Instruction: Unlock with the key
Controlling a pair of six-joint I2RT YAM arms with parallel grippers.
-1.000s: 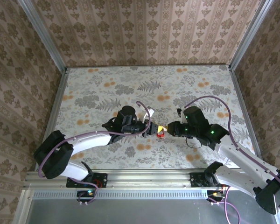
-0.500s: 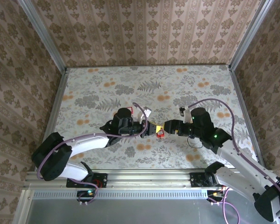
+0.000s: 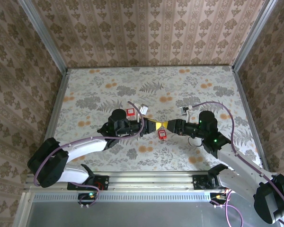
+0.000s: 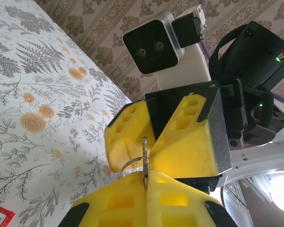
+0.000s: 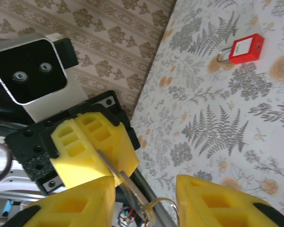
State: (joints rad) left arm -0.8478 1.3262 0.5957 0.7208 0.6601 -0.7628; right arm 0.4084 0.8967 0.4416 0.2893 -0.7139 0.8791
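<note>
The flowered desk has walls on three sides and open room around its middle. The left pincer is clamped on the key. The right pincer stands apart around the key's free end. The red padlock lies just beside them on the desk. This looks like a handover, so next the right pincer must close squarely on the key.

Shiny metal key, glossy red plastic padlock, matt yellow plastic pads on the left pincer.
</note>
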